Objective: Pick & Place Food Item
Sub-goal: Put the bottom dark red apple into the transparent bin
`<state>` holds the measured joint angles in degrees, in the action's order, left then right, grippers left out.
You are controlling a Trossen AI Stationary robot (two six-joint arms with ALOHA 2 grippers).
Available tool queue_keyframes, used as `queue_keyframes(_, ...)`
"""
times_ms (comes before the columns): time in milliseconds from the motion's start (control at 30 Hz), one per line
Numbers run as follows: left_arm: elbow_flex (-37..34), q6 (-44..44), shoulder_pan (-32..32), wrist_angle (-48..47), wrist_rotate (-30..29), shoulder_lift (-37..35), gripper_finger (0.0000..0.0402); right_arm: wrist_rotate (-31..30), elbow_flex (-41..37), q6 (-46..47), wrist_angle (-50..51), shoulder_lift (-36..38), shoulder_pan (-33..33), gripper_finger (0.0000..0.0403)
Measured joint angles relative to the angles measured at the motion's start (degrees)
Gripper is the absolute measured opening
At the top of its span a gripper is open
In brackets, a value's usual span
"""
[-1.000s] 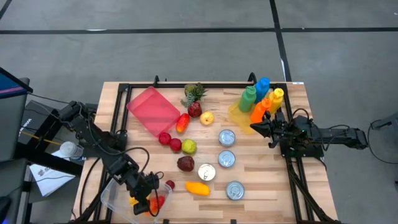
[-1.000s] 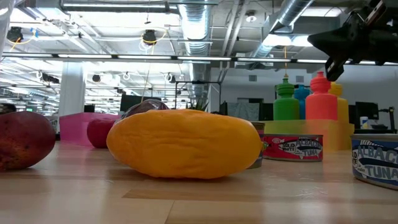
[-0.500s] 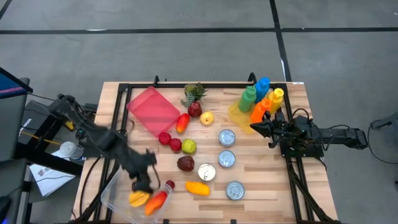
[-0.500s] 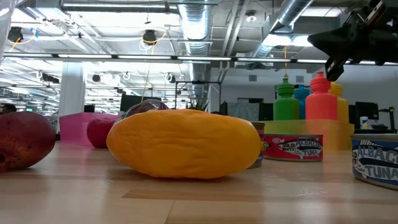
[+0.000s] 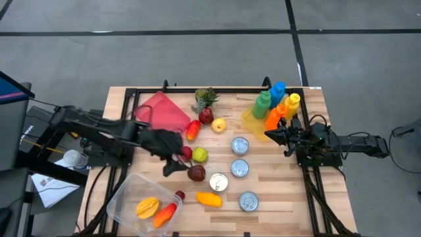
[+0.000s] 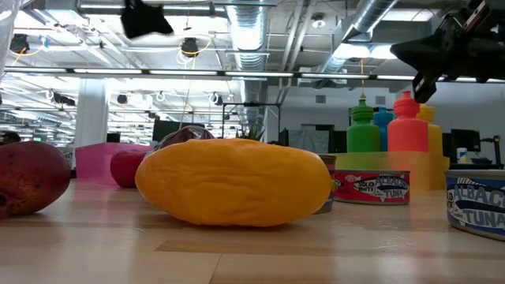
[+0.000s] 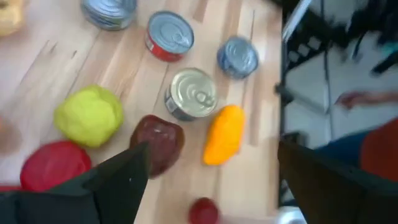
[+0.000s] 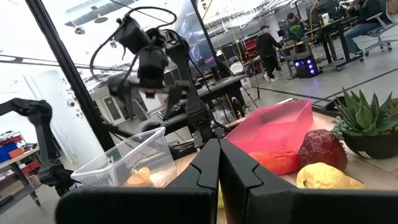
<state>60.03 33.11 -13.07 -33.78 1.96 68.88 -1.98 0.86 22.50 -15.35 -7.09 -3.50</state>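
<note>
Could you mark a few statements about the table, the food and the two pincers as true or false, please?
1. The clear bin holds an orange piece and a red-orange piece. True.
2. The left pincer carries a can. False: its fingers are spread and empty, over the dark red fruit.
3. The right pincer is shut, beside the coloured bottles. True.
4. The pink tray is full of cans. False: the four cans stand on the bare wooden table.
5. The orange fruit lies on the table, outside the bin. True.
</note>
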Motion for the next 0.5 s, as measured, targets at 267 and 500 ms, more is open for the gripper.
queue_keyframes(267, -0.02, -15.21, 0.09, 4.39, 0.66, 14.77, 0.0345, 0.01, 0.0, 0.0, 0.02, 0.0, 0.02, 0.0)
queue_keyframes(500, -0.02, -16.26, -0.02, 12.95, 0.65, 24.95, 0.0347, -0.02, 0.0, 0.0, 0.0, 0.0, -0.01, 0.0)
